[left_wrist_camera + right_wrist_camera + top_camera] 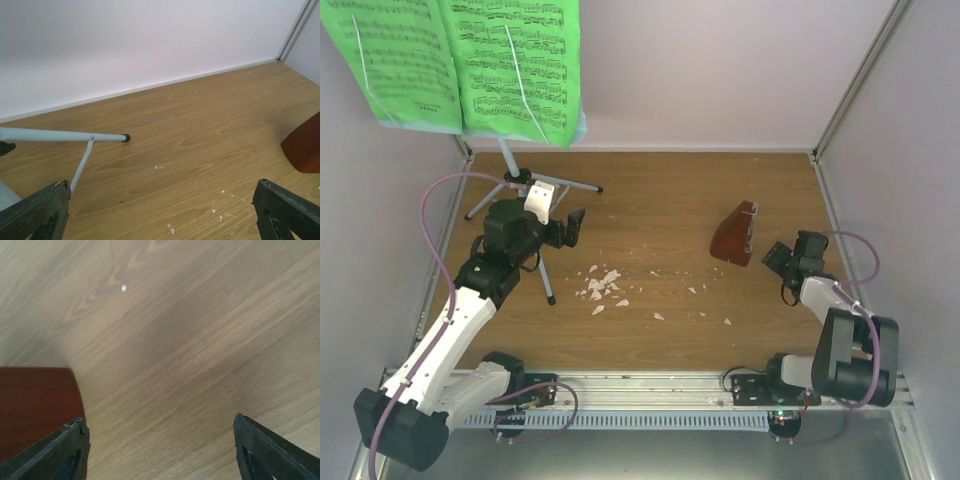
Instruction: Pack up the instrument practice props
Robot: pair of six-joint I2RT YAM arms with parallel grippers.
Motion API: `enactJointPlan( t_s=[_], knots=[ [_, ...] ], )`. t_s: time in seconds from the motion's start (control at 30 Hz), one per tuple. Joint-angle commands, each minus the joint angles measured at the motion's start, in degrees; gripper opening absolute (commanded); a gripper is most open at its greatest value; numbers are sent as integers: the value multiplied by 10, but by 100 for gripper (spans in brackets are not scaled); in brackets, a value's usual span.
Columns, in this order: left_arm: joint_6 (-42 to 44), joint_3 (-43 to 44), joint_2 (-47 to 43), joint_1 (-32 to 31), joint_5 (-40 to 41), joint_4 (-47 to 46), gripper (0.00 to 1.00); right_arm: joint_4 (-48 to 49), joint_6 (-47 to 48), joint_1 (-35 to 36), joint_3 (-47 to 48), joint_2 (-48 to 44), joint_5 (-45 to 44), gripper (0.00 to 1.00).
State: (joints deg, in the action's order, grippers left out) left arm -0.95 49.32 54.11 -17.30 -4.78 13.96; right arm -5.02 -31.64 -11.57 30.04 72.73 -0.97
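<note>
The green sheet music (pixel 470 65) rests on the pale blue music stand at the top left; its grey tripod legs (pixel 542 262) spread on the wooden floor. One leg (pixel 60 135) shows in the left wrist view. My left gripper (pixel 572 226) is open and empty, just right of the tripod. The reddish-brown metronome (pixel 735 235) stands right of centre; it also shows in the left wrist view (pixel 304 149) and the right wrist view (pixel 35 407). My right gripper (pixel 776 256) is open and empty, close beside the metronome's right side.
White crumbs (pixel 602 287) lie scattered over the middle of the floor, some in the left wrist view (pixel 222 215). White walls enclose the floor at the back and both sides. A metal rail (pixel 640 385) runs along the near edge.
</note>
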Motion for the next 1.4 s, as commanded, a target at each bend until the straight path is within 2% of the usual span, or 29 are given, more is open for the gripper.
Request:
enactJointPlan(
  t_s=[0.0,0.2,0.47,0.63,0.87,1.0,1.17,1.37],
  knots=[
    [-3,-6,-8,3,9,-33,99,102,-23,-2,-27,30,59,75],
    [-3,-6,-7,3,9,-33,99,151,-13,2,-36,84,131,58],
    [-3,-6,-7,3,10,-33,99,167,1,67,-16,99,139,51],
    [-2,-6,-6,3,11,-34,99,181,-3,107,4,121,157,37],
    [-1,-7,-5,3,14,-33,99,199,-15,157,26,155,165,37],
    [-8,-6,-5,3,18,-32,99,201,-18,170,26,140,161,39],
    [-112,1,-22,11,-4,-10,99,157,8,170,17,63,119,48],
    [-226,-102,-86,100,-65,-64,99,87,68,168,4,-82,84,68]
  ],
)
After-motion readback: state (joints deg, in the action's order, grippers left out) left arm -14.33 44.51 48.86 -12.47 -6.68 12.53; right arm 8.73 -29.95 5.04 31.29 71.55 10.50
